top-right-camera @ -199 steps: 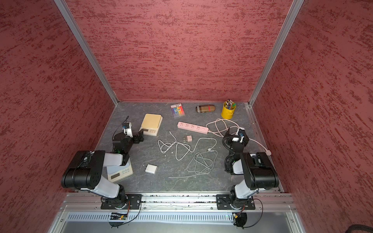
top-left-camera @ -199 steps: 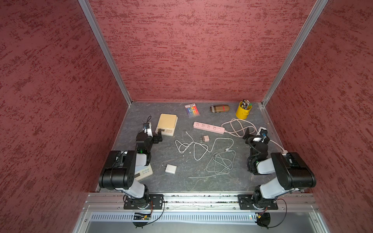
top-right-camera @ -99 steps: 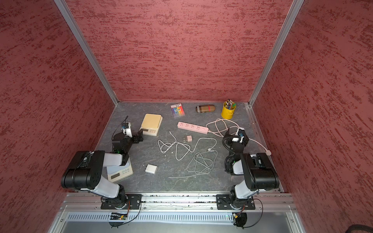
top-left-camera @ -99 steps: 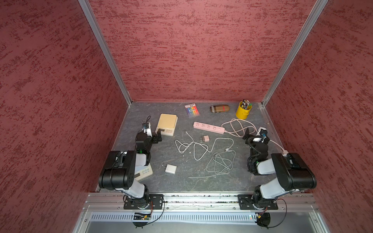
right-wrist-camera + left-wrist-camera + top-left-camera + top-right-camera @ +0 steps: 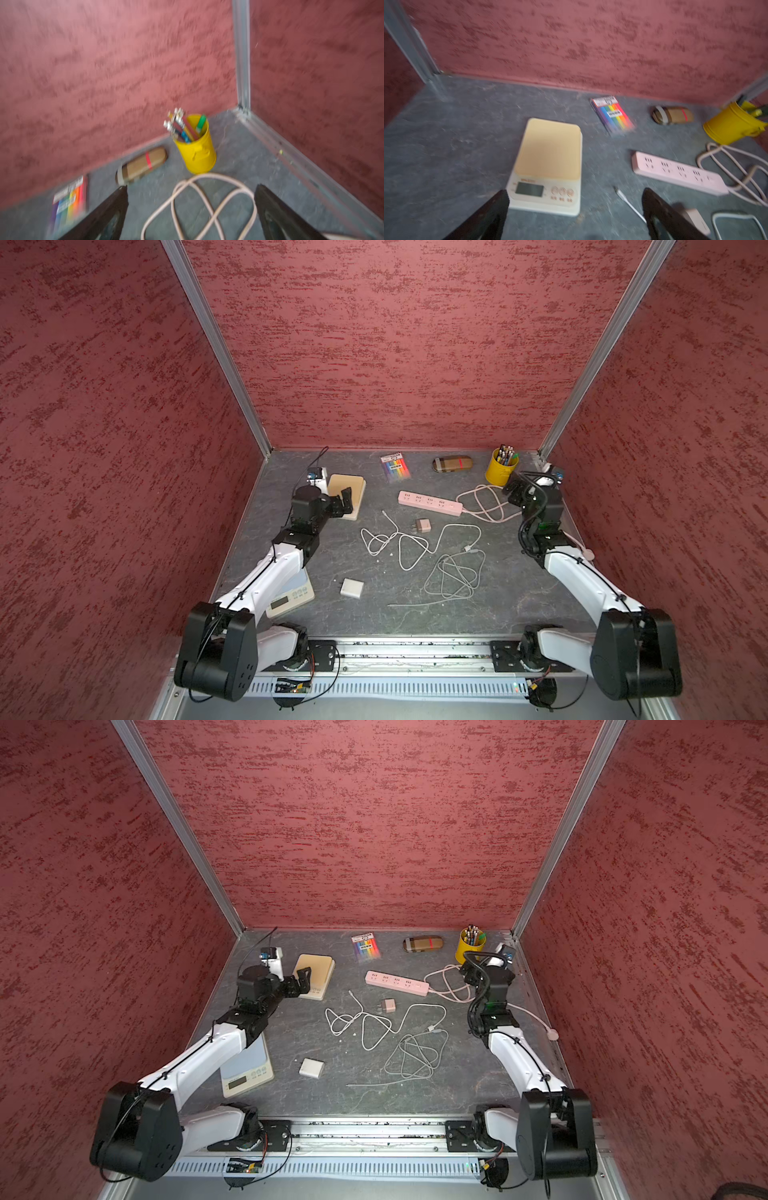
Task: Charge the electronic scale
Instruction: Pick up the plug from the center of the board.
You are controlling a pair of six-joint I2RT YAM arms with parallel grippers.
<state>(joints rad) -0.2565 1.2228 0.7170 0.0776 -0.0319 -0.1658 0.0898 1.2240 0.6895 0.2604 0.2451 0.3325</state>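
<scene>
Here, left tool (image 5: 344,502) near cream scale (image 5: 343,481)

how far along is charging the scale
Nothing looks done: the white cable lies loose, the pink adapter sits unplugged near the power strip. In hand: nothing; left gripper open by the beige scale, right gripper open near the strip's cord. Left: all the plugging.

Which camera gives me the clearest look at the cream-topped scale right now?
Left wrist: the cream-topped scale shows whole, display and buttons included, though slightly blurred. In both top views it is small, with the left hand overlapping it. The right wrist view misses it.
</scene>
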